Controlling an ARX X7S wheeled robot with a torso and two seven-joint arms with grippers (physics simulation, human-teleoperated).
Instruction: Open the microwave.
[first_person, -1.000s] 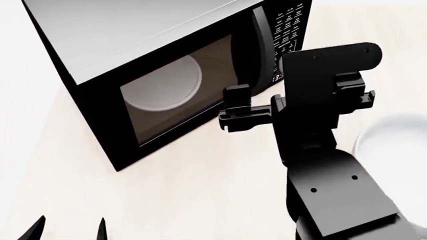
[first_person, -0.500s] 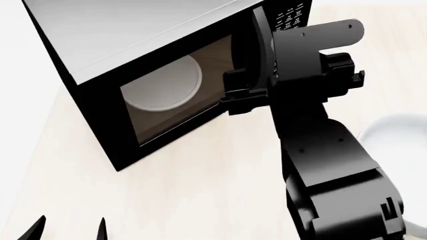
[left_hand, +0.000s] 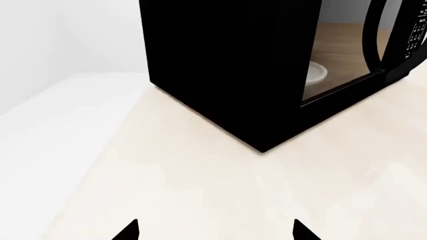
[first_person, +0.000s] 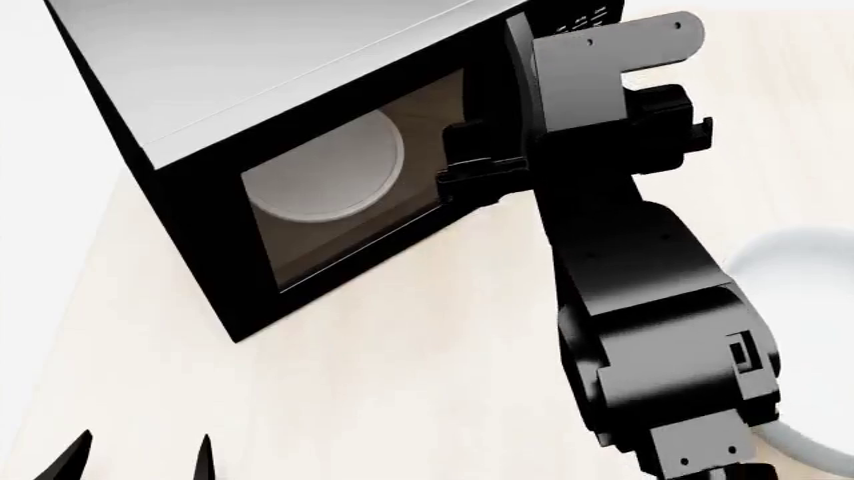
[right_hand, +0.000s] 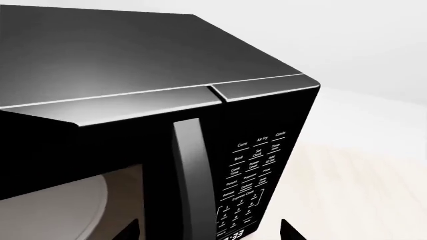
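The black microwave (first_person: 267, 70) with a grey top stands on the pale counter, door closed, with the white turntable plate (first_person: 327, 170) showing through the glass. My right gripper (first_person: 478, 165) is open at the lower part of the vertical handle (first_person: 518, 70). In the right wrist view the microwave (right_hand: 133, 65) fills the left and middle of the frame. There the right gripper (right_hand: 210, 232) has the handle (right_hand: 190, 175) between its spread fingertips, beside the keypad (right_hand: 257, 170). My left gripper (first_person: 134, 462) is open and empty, low near the front edge. In its own view the left gripper (left_hand: 215, 232) faces the microwave's side (left_hand: 227, 65).
A white round dish (first_person: 801, 265) lies on the counter at the right, partly behind my right arm. The pale wooden counter (first_person: 374, 380) stretches in front of the microwave. A white wall (left_hand: 67, 35) stands behind it.
My right arm has moved forward and up towards the microwave, bringing its open gripper from in front of the door onto the handle. The left gripper has not moved.
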